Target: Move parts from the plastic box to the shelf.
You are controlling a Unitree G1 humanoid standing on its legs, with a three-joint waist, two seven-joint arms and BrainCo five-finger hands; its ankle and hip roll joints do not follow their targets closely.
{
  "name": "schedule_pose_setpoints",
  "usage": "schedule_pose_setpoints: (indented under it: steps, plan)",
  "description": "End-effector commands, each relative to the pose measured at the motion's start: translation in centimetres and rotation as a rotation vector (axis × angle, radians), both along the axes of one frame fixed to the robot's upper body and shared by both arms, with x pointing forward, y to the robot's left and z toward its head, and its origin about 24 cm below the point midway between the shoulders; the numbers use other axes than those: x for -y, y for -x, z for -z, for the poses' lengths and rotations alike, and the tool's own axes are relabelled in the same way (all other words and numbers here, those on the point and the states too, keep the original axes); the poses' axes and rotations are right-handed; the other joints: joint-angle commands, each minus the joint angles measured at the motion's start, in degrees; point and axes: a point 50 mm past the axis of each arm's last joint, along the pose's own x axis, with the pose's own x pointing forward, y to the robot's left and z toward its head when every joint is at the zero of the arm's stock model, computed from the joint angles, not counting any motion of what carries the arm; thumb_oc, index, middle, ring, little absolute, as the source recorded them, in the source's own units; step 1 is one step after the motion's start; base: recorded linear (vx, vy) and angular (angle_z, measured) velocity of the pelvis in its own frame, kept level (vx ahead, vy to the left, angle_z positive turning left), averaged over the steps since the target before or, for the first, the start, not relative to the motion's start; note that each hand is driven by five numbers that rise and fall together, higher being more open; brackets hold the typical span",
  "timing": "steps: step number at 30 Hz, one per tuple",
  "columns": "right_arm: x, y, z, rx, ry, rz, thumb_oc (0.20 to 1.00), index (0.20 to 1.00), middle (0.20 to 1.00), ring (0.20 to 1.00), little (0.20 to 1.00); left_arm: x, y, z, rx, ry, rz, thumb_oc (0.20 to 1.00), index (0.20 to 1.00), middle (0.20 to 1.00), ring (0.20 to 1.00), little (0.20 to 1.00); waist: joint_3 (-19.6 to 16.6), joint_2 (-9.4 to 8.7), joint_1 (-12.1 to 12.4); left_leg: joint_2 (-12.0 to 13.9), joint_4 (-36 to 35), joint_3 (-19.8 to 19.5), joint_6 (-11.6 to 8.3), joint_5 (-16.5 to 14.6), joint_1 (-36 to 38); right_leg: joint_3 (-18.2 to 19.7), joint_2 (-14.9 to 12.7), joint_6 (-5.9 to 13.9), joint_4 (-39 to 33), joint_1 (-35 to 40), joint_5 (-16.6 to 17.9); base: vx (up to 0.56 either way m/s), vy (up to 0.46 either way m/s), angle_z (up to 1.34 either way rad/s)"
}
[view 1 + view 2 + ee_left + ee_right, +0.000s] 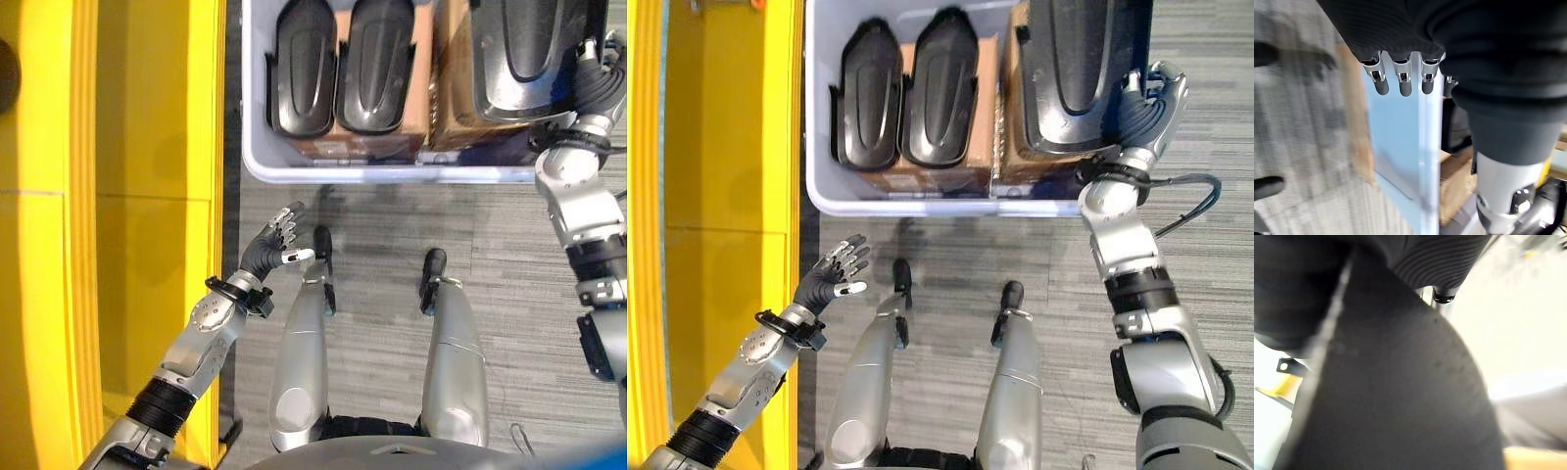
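Three glossy black moulded parts (872,98)

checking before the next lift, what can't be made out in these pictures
- Right hand: in the right eye view it lies against the big black part, with its fingers in sight, but the grip is unclear.
- Right wrist view: the same part, blurred and very close, blocks what lies beyond.
- Plastic box: its far end is cut off by the top edge in both eye views.
- Cardboard under the two smaller black parts: mostly covered by them.
- Left hand hangs open over the floor.
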Motion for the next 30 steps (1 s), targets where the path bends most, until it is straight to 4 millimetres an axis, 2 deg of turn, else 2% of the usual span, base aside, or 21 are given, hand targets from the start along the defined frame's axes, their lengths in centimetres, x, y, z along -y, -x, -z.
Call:
schedule_pose_setpoints:
  steps: [1, 6, 8, 9, 12, 13, 15, 16, 17, 18, 19, 21, 22, 23, 24, 25, 26, 28, 30]
  plan:
    - [0.5, 2.2, -4.8, 0.283, 0.016, 0.014, 0.200, 0.200, 0.200, 0.200, 0.200, -0.1, 0.6, -0.3, 0.039, 0.022, -0.001, 1.000, 1.000, 1.000, 1.000, 1.000, -1.17, -0.60, 0.08, -0.39, 4.05, 1.31, 1.45, -8.75, 3.73, -1.92, 4.40, -2.79, -5.64, 4.86, 0.14, -0.04, 0.078, -0.07]
    - [0.3, 3.2, -4.2, 0.292, -0.011, -0.062, 0.200, 0.200, 0.200, 0.200, 0.200, -0.6, 1.2, 0.9, -0.010, 0.024, -0.016, 1.000, 1.000, 1.000, 1.000, 1.000, -1.18, -1.15, -0.49, 0.30, 1.85, 1.71, 0.87, -8.76, 11.30, -1.61, 3.88, -2.35, -9.16, 12.81, 0.75, 0.08, 0.079, -0.06]
    - [0.1, 3.2, -2.8, 0.214, -0.044, -0.181, 0.200, 0.200, 0.200, 0.200, 0.200, -1.1, 1.8, 2.1, -0.067, 0.018, -0.033, 1.000, 1.000, 1.000, 1.000, 1.000, -3.22, -1.54, -0.46, 0.60, 0.81, 1.74, 0.54, -8.79, 14.50, -2.14, 3.43, -2.30, -10.64, 16.52, 0.76, 0.14, 0.070, 0.01]
    - [0.1, 3.3, -2.8, 0.214, -0.045, -0.182, 0.200, 0.200, 0.200, 0.200, 0.200, -1.1, 1.8, 2.1, -0.068, 0.017, -0.033, 1.000, 1.000, 1.000, 1.000, 1.000, -3.20, -1.54, -0.47, 0.60, 0.78, 1.73, 0.53, -8.78, 14.55, -2.15, 3.43, -2.30, -10.66, 16.58, 0.76, 0.08, 0.071, 0.02]
    - [-1.7, 2.8, 0.3, 0.040, -0.054, -0.395, 0.200, 0.200, 0.200, 0.200, 0.200, -2.1, 2.3, 2.8, -0.114, 0.054, -0.141, 1.000, 1.000, 1.000, 1.000, 1.000, -4.75, -1.43, 0.49, 0.65, 1.45, 0.83, 0.69, -8.70, 16.57, -4.50, 1.62, -3.32, -5.95, 19.25, -2.23, 0.08, 0.042, 0.01]
    - [-1.8, 2.7, 0.4, 0.035, -0.052, -0.408, 0.200, 0.200, 0.200, 0.200, 0.200, -2.1, 2.3, 2.9, -0.116, 0.058, -0.149, 1.000, 1.000, 1.000, 1.000, 1.000, -4.73, -1.45, 0.53, 0.62, 1.47, 0.76, 0.70, -8.65, 16.65, -4.62, 1.51, -3.40, -5.65, 19.34, -2.41, 0.05, -0.040, 0.16]
    - [-3.1, 2.6, 1.6, -0.020, -0.011, -0.473, 0.200, 0.200, 0.200, 0.200, 0.200, -2.8, 2.8, 3.5, -0.159, 0.110, -0.214, 1.000, 1.000, 1.000, 1.000, 1.000, -5.19, -1.53, 1.45, 1.60, 0.39, -0.53, 0.24, -7.15, 17.32, -6.19, 1.21, -4.34, -2.51, 20.34, -4.52, 0.06, -0.057, 0.27]
    - [-4.2, 2.3, 2.5, -0.066, -0.004, -0.514, 0.200, 0.200, 0.200, 0.200, 0.200, -3.4, 3.5, 4.6, -0.192, 0.149, -0.244, 1.000, 1.000, 1.000, 1.000, 1.000, -5.76, -1.58, 2.41, 2.84, -3.17, -1.12, -0.74, -3.72, 17.87, -7.69, 1.76, -4.69, -2.68, 22.15, -5.04, 0.05, -0.046, 0.39]
    - [-4.5, 2.2, 2.7, -0.074, 0.007, -0.525, 0.200, 0.200, 0.200, 0.200, 0.200, -3.6, 3.8, 4.8, -0.192, 0.155, -0.246, 1.000, 1.000, 1.000, 1.000, 1.000, -5.92, -1.54, 2.75, 3.27, -4.52, -0.78, -1.05, -2.51, 17.99, -8.32, 1.88, -4.74, -3.23, 22.84, -5.02, -0.03, -0.103, 0.63]
    - [-4.9, 2.2, 3.7, -0.096, 0.001, -0.552, 0.200, 0.200, 0.200, 0.200, 0.200, -3.5, 4.2, 5.4, -0.181, 0.119, -0.169, 1.000, 1.000, 1.000, 1.000, 1.000, -6.69, -2.05, 2.29, 5.85, -5.95, 5.30, -2.53, -0.87, 18.94, -12.68, 1.10, -4.63, -6.50, 26.28, -5.16, -0.06, -0.072, 0.64]
    - [-4.9, 2.2, 3.7, -0.097, 0.001, -0.552, 0.200, 0.200, 0.200, 0.200, 0.200, -3.5, 4.2, 5.4, -0.182, 0.118, -0.169, 1.000, 1.000, 1.000, 1.000, 1.000, -6.62, -2.10, 2.22, 5.79, -5.84, 5.27, -2.53, -0.98, 19.02, -12.71, 1.02, -4.60, -6.45, 26.41, -5.28, -0.09, -0.060, 0.97]
    - [-4.9, 2.4, 4.3, -0.110, 0.007, -0.576, 0.200, 0.200, 0.200, 0.200, 0.200, -3.5, 4.1, 5.4, -0.174, 0.126, -0.162, 1.000, 1.000, 1.000, 1.000, 1.000, -7.22, -2.59, 1.35, 5.97, -4.10, 8.10, -1.86, -2.95, 20.28, -13.97, 0.13, -4.45, -7.16, 26.65, -4.73, -0.09, 0.119, 1.30]
    - [-5.0, 2.9, 5.3, -0.136, -0.006, -0.611, 0.200, 0.200, 0.200, 0.200, 0.200, -3.4, 4.0, 5.3, -0.174, 0.137, -0.164, 1.000, 1.000, 1.000, 1.000, 1.000, -8.16, -3.54, 0.40, 5.75, -1.18, 10.03, -1.19, -5.23, 22.07, -14.55, -1.19, -3.81, -8.54, 27.34, -3.62, -0.07, 0.415, 1.38]
    - [-4.9, 3.8, 6.7, -0.164, -0.028, -0.630, 0.200, 0.200, 0.200, 0.200, 0.200, -2.4, 3.3, 4.8, -0.154, 0.109, -0.137, 1.000, 1.000, 1.000, 1.000, 1.000, -9.61, -4.26, -1.44, 6.50, 2.80, 12.81, -0.24, -7.53, 25.01, -15.46, -2.16, -3.23, -10.45, 28.26, -1.86, 0.13, 0.662, 0.94]
    - [-5.4, 3.9, 8.2, -0.205, -0.068, -0.668, 0.200, 0.200, 0.200, 0.200, 0.200, -1.7, 3.1, 4.5, -0.143, 0.044, -0.122, 1.000, 1.000, 1.000, 1.000, 1.000, -10.80, -3.77, -1.33, 4.46, 0.35, 13.82, 1.64, -10.73, 28.07, -15.90, -2.98, -1.60, -11.12, 30.07, -0.23, 0.21, 0.629, 1.71]
    - [-5.7, 4.0, 8.5, -0.205, -0.072, -0.683, 0.200, 0.200, 0.200, 0.200, 0.200, -1.5, 3.0, 4.4, -0.150, 0.047, -0.123, 1.000, 1.000, 1.000, 1.000, 1.000, -11.30, -3.73, -1.01, 4.01, -0.40, 13.76, 1.80, -11.04, 28.73, -16.03, -2.99, -0.95, -12.31, 30.78, 0.76, 0.27, 0.542, 1.27]
    - [-6.4, 4.2, 8.5, -0.199, -0.087, -0.731, 0.200, 0.200, 0.200, 0.200, 0.200, -1.3, 3.2, 3.9, -0.144, 0.031, -0.106, 1.000, 1.000, 1.000, 1.000, 1.000, -12.74, -3.82, 0.28, 3.00, -2.87, 13.44, 1.83, -10.95, 29.82, -17.50, -3.14, 0.86, -16.95, 32.74, 3.60, 0.09, 0.315, 1.36]
    - [-7.1, 4.6, 8.0, -0.190, -0.075, -0.794, 0.200, 0.200, 0.200, 0.200, 0.200, -1.5, 3.5, 3.4, -0.137, 0.064, -0.132, 1.000, 1.000, 1.000, 1.000, 1.000, -13.19, -4.02, 2.03, 2.11, -3.25, 13.15, 1.95, -11.26, 29.30, -19.29, -3.88, 2.22, -20.13, 34.28, 5.13, -0.05, 0.283, 0.51]
    - [-8.1, 4.6, 7.6, -0.190, -0.060, -0.835, 0.200, 0.200, 0.200, 0.200, 0.200, -1.7, 3.6, 3.0, -0.133, 0.129, -0.122, 1.000, 1.000, 1.000, 1.000, 1.000, -12.92, -4.27, 3.64, 1.76, -2.05, 12.68, 2.03, -11.54, 27.77, -20.57, -4.46, 2.61, -21.31, 35.20, 5.68, -0.17, 0.244, 0.57]
